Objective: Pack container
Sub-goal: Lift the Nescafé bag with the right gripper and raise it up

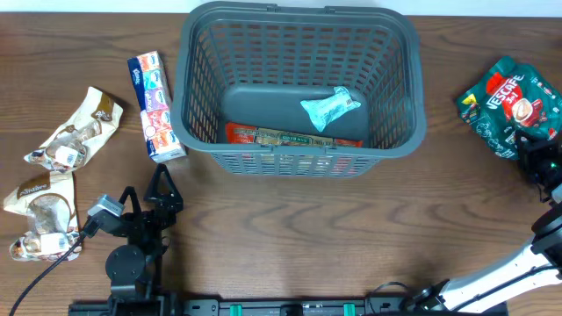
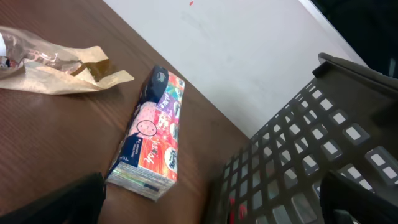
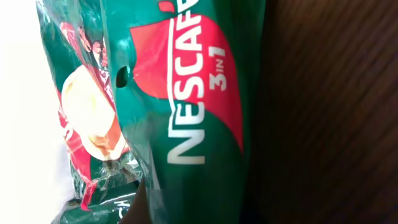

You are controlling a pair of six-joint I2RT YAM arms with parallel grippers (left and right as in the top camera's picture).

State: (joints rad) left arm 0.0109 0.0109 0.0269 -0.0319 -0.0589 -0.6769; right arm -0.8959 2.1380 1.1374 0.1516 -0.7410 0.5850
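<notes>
Nescafé 3-in-1 packet (image 3: 186, 106), green and red, lies right up against my right hand (image 1: 537, 162); that hand is nearly closed. My left hand (image 1: 147, 195): fingers spread wide, holding nothing, above the tabletop (image 1: 290, 228), with a tissue pack (image 2: 152, 134) just ahead and the container (image 1: 299, 162) ahead to its right, well left of my right hand. Container contents: one teal wrapper (image 1: 331, 107), one flat red packet (image 1: 281, 138).

NESCAFÉ (3in1) on green packet (image 3: 205, 93)
</notes>
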